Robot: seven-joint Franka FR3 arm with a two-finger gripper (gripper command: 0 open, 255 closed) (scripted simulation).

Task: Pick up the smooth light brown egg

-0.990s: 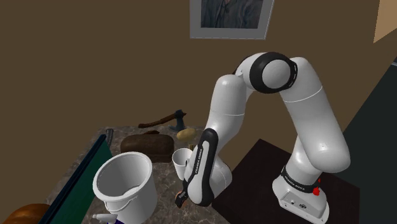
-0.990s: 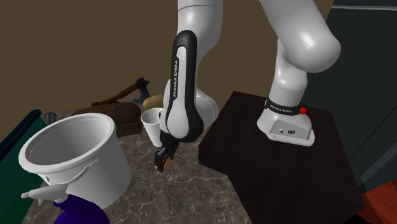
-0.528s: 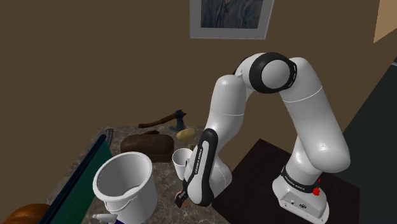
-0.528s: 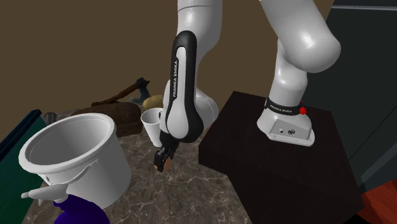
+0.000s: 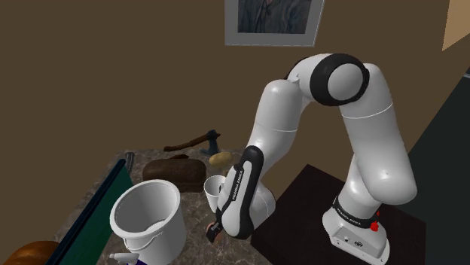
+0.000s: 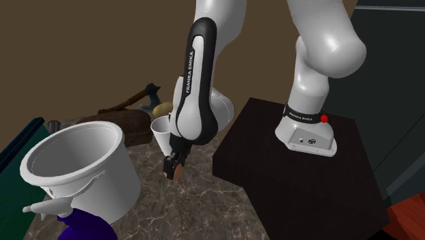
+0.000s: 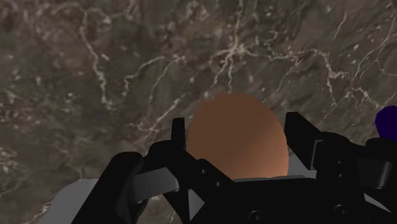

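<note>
A smooth light brown egg (image 7: 236,137) sits clasped between the two black fingers of my gripper (image 7: 238,149), above the dark marble counter (image 7: 127,70). In the second exterior view the gripper (image 6: 173,168) hangs over the counter with the egg (image 6: 176,173) showing at its tip, just right of the big white bucket (image 6: 75,170). In the shoulder view the gripper (image 5: 212,233) is low beside the bucket (image 5: 148,220), with the egg (image 5: 210,236) held between its fingers.
A small white cup (image 6: 162,132) stands behind the gripper. Farther back lie a brown loaf-like block (image 5: 173,172), an axe (image 5: 197,141) and a pale potato-like lump (image 5: 219,158). A purple object (image 6: 85,228) sits by the bucket. The dark stand (image 6: 300,184) rises to the right.
The arm has shifted and the forearm tilted; the gripper with the egg has swung slightly toward the bucket and stays above the counter.
</note>
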